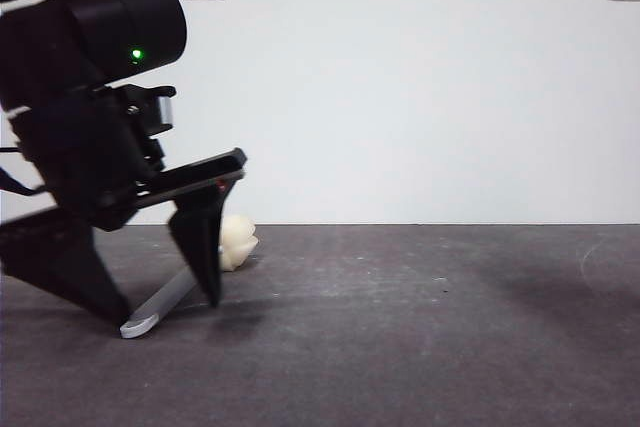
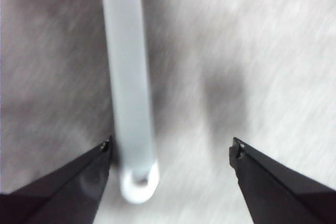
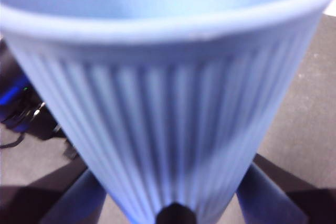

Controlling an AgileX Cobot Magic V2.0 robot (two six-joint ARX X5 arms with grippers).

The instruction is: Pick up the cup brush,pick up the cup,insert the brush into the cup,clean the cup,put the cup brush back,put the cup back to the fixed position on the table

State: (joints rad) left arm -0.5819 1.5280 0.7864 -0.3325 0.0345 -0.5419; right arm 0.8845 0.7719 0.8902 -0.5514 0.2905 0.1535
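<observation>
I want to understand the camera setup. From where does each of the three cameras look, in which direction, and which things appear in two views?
Front view: low at table height, looking level toward the white wall; the left gripper reaches down over the cup brush.
Left wrist view: on the left arm, looking down at the brush handle between its open jaws.
Right wrist view: on the right arm, filled by the blue cup; the right gripper holds it.
Shared: the cup brush shows in the front and left wrist views.
</observation>
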